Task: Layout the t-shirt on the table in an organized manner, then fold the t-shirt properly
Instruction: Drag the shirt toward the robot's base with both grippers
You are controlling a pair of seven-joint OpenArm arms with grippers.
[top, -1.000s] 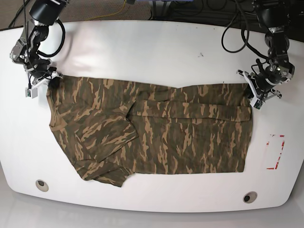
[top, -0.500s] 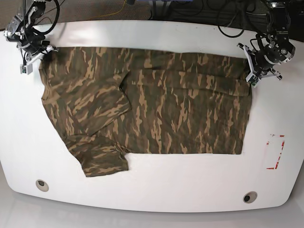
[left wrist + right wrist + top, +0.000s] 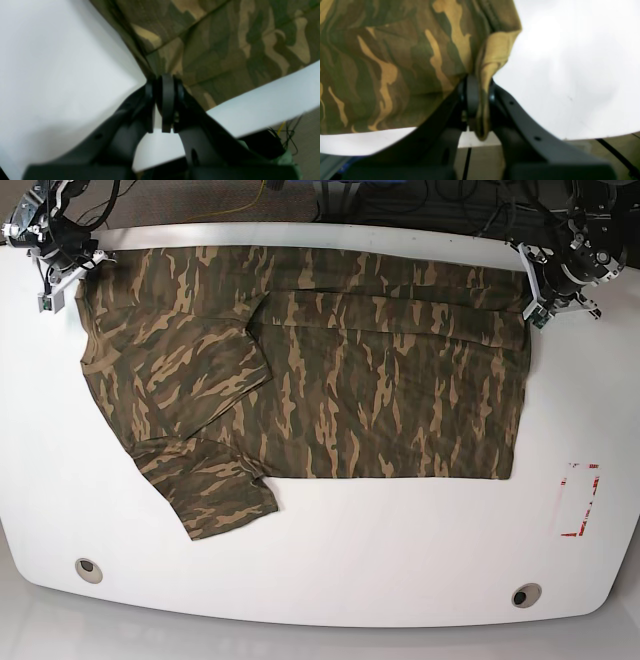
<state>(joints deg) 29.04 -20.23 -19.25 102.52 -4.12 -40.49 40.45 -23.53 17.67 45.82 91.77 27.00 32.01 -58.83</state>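
Camouflage t-shirt spread overhead, wrist views show pinched corners

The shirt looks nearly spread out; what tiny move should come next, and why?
Probably lower and let go: both the left gripper and right gripper pinch corners of the shirt at the table's far edge, and one sleeve lies folded over.
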